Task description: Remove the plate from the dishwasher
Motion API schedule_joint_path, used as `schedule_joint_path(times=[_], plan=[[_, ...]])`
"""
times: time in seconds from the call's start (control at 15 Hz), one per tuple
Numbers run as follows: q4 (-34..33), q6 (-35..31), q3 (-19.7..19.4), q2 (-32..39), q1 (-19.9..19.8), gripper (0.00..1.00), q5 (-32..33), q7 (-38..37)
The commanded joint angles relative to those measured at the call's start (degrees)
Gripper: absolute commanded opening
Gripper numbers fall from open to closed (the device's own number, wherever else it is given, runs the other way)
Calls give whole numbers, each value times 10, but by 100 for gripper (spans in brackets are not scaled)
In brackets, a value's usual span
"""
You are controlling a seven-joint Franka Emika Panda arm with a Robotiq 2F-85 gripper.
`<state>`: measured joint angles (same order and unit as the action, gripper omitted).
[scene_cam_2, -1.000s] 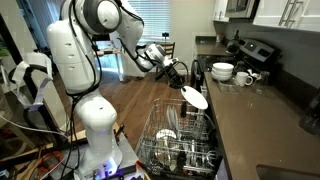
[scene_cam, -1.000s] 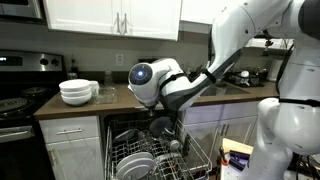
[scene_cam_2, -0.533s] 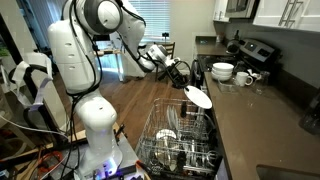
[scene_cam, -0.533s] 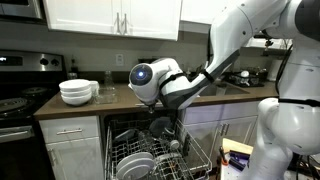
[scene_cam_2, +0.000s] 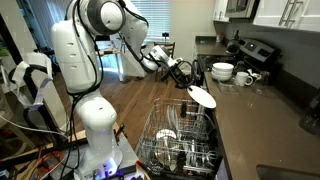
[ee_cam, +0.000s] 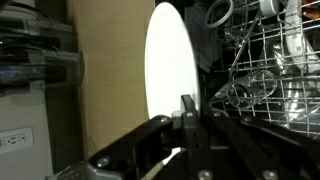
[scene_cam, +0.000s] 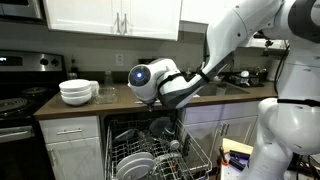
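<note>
My gripper (scene_cam_2: 191, 87) is shut on the rim of a plain white plate (scene_cam_2: 202, 98) and holds it in the air above the dishwasher's pulled-out wire rack (scene_cam_2: 180, 140), close to the counter edge. In the wrist view the plate (ee_cam: 170, 75) stands on edge as a bright white oval, with my dark fingers (ee_cam: 186, 120) pinching its lower rim. The dishwasher (scene_cam: 150, 150) is open below the counter, and more white plates (scene_cam: 135, 165) stand in its rack. In that exterior view my arm hides the held plate.
Stacked white bowls (scene_cam: 78, 92) sit on the brown counter (scene_cam: 110, 103) beside the stove (scene_cam: 18, 100). Bowls and cups (scene_cam_2: 225, 72) stand farther along the counter (scene_cam_2: 260, 120). Glasses and cutlery fill the rack (ee_cam: 270, 70).
The gripper has carried the plate slightly farther away from the rack toward the counter. The rest of the scene is unchanged.
</note>
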<state>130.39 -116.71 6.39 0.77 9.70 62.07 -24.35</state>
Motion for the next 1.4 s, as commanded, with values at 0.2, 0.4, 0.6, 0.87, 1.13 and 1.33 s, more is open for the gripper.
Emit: schedule_joint_path(times=[0.2,0.4,0.6,0.87,1.13,1.33], plan=[[-25,12,-9,24,-19,5,50,-33],[-30,8,-16,34,-25,4,57,-39],[-36,0,-23,43,-32,5,58,-40],[-49,-17,-33,61,-41,4,60,-39],[-44,-16,-35,65,-42,4,37,-27],[-43,-17,-35,71,-42,7,36,-27]])
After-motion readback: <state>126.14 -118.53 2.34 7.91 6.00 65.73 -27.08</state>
